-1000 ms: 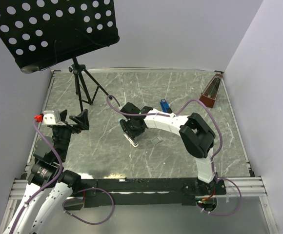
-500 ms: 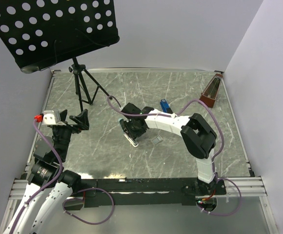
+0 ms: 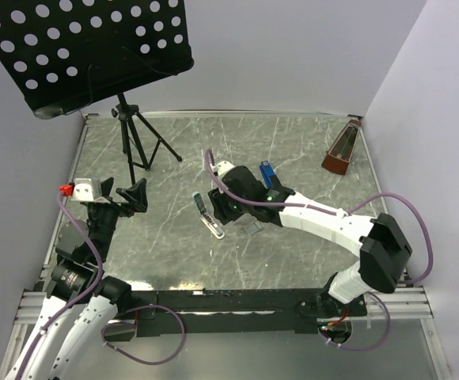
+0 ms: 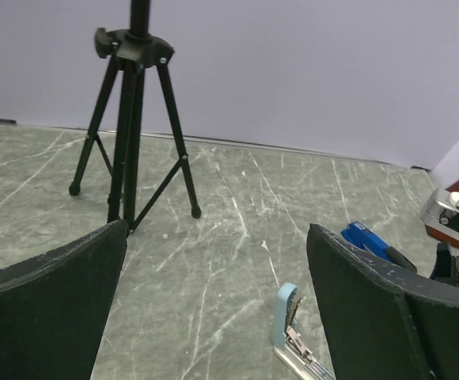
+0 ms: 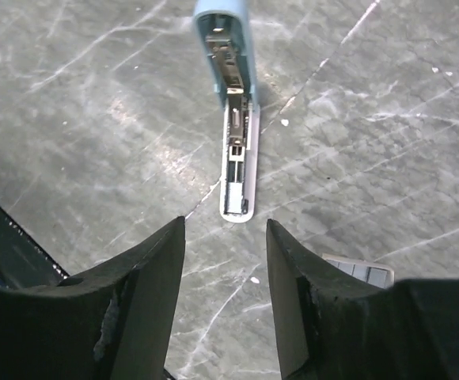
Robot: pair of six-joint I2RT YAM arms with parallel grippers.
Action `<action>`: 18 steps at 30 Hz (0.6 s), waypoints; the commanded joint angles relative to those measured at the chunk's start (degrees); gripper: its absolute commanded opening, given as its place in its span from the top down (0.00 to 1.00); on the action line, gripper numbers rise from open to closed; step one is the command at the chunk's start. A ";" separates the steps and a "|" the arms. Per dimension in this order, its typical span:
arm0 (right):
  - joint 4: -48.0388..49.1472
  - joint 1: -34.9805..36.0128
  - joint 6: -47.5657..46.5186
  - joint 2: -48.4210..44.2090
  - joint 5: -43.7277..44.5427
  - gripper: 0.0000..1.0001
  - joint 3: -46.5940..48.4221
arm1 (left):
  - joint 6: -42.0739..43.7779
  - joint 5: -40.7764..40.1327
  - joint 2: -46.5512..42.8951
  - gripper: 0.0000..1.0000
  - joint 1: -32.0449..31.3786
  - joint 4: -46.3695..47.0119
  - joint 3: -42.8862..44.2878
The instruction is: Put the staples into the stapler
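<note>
**Right tool open above the opened stapler**

The stapler is lying open with its cover raised near the middle of the grey marbled worktop. Its light-blue cover is at one end and the metal channel is facing up. The right tool hovers just off the stapler's pale end with its fingers apart and nothing between them. There's no contact with the stapler.

From the right wrist, a small silvery-grey piece peeks out by the right finger. Those look like the staples, resting on the worktop just beside the stapler but not touching it. From above they sit close under the right arm.

On the left side, the left tool hangs near the worktop's left edge with its jaws spread wide and empty, well apart from the stapler.

A small dark blue object sits behind the right arm. A music stand on its tripod fills the far left corner, and a brown metronome stands at far right.
</note>
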 commanded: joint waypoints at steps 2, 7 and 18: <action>8.05 0.50 -1.55 0.81 -3.72 0.47 -3.79 | 0.59 6.12 1.12 0.01 0.38 2.11 -0.07; 12.88 1.29 -2.78 3.36 -5.66 0.46 -8.54 | 1.03 10.95 2.88 0.01 0.47 2.98 -0.33; 11.92 2.17 -5.95 11.19 -1.36 0.46 -8.02 | 2.17 19.03 6.04 0.01 0.55 4.65 -1.21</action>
